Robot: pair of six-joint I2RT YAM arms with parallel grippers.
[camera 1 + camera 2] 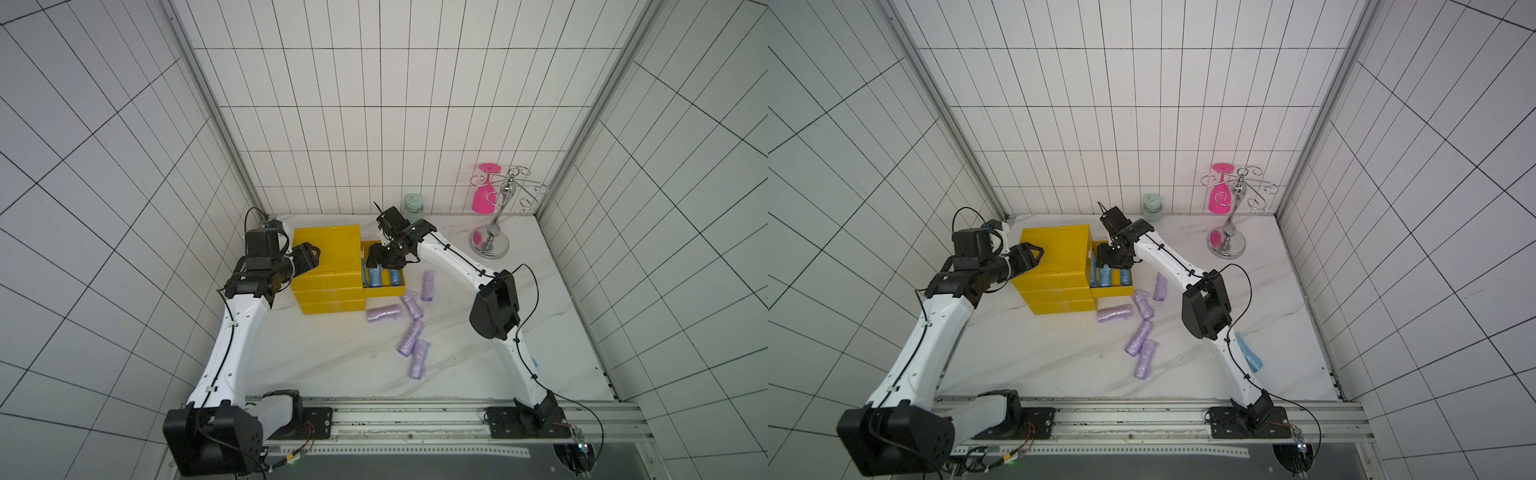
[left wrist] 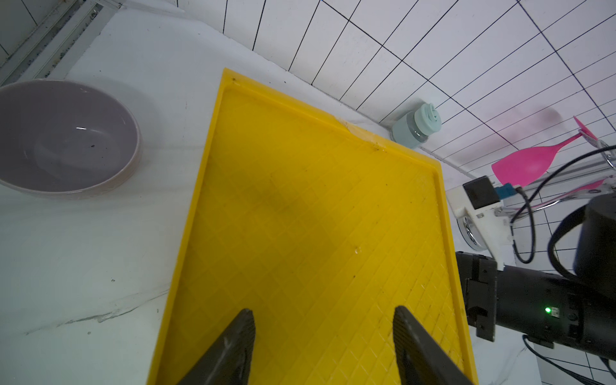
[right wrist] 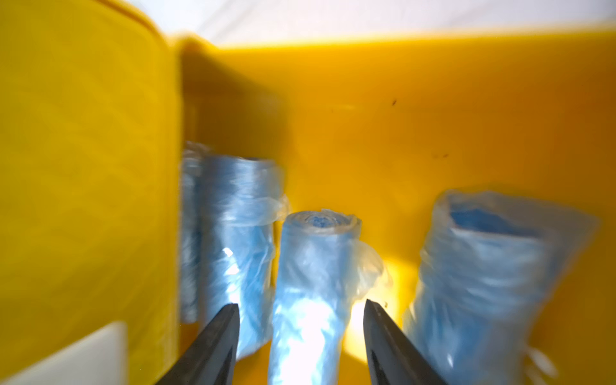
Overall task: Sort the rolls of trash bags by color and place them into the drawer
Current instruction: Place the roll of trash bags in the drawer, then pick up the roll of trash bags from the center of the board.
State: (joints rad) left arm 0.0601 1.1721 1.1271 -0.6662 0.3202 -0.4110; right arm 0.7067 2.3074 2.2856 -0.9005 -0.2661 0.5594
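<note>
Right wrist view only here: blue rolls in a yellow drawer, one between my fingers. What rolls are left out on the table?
Observer: Five lilac rolls lie on the table near the open drawer.
Operator: Any blue ones out there?
Observer: One blue roll, lying by the right arm, away from the lilac ones.
Operator: And the left gripper?
Observer: The left gripper is open over the cabinet top, holding nothing.

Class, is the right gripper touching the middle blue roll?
Apart. Right wrist view: the right gripper straddles the middle blue roll, a gap showing beside each jaw.
</note>
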